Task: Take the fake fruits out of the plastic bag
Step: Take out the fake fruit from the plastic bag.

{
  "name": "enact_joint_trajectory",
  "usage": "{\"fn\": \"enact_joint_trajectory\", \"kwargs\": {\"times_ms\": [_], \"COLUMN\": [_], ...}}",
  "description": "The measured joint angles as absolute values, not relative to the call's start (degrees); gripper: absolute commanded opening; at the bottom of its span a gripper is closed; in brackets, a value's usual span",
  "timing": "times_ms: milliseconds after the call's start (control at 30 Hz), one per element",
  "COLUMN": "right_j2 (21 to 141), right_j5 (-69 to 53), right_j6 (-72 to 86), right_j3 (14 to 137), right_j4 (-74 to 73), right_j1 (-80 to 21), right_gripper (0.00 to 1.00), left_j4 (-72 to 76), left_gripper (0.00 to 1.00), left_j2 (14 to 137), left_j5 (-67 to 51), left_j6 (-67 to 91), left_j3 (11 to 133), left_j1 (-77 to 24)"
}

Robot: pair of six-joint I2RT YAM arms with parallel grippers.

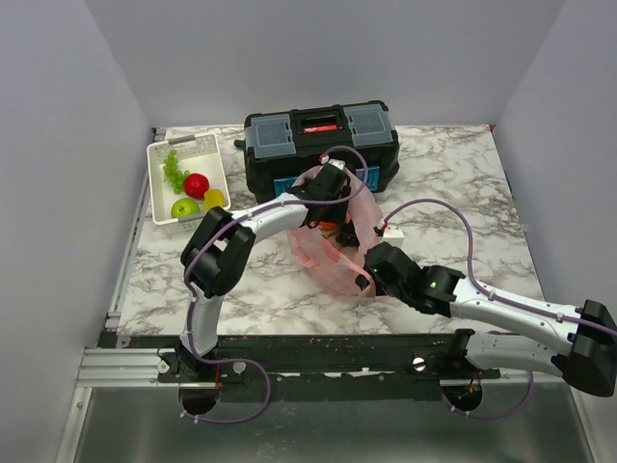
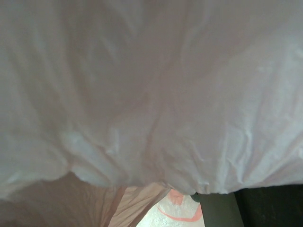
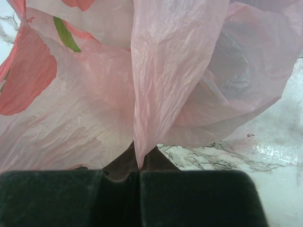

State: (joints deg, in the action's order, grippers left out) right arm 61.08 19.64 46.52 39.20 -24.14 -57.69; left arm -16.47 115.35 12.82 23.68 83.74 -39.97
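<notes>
The right pincer [image 3: 138, 172] was closed on a fold of the plastic bag [image 3: 161, 71], its two dark fingers [image 3: 189, 194] pressed together with the thin pink film pinched between them. The bag carried red and green printed shapes, none of them legible as writing. It lay crumpled on the marble-patterned table [image 1: 463, 174], just in front of the black toolbox [image 1: 289, 159], whose lid bore a red label [image 1: 320, 122] too small to read. The right arm [image 1: 501, 309] came in low from the near right corner, stretched leftward to the bag's near edge. The left arm [image 1: 265, 217] rose from its base, bent sharply at the elbow and ran rightward, with the left pincer [image 1: 328, 188] at the top of the bag. Its wrist camera was smothered in pink film, and that pincer stood open. Three fake fruits sat in the white basket [image 1: 154, 159] at the far left, well apart from the bag: a red apple [image 1: 197, 185], a lemon [image 1: 214, 199] and a green apple [image 1: 185, 207], beside a bunch of light green grapes [image 1: 174, 169].
</notes>
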Motion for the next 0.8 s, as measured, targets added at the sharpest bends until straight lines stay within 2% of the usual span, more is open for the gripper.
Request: {"fn": "enact_joint_trajectory", "kwargs": {"times_ms": [133,433,667,800], "right_j2": [61.1,60.1,60.2,60.4], "right_j5": [19.6,15.4,3.6,0.5], "right_j6": [46.5,43.9,36.7,34.7], "right_j3": [39.6,40.5,41.3,41.7], "right_j4": [-24.5,-25.2,-20.9,-20.7], "right_j1": [-57.7,-57.7,-60.1,-61.2], "right_gripper": [0.01,0.01,0.01,0.01], "left_j4": [-19.4,-20.1,-16.9,-15.5], "left_gripper": [0.67,0.64,0.74,0.76], "left_j2": [116.1,116.0,112.6,109.4], "left_j5": [12.8,12.8,12.9,13.0], "left_j6": [24.8,26.9,28.1,28.6], "left_j3": [85.5,85.7,79.9,75.1], "left_j1": [-40.2,-40.1,-40.5,-41.4]}}
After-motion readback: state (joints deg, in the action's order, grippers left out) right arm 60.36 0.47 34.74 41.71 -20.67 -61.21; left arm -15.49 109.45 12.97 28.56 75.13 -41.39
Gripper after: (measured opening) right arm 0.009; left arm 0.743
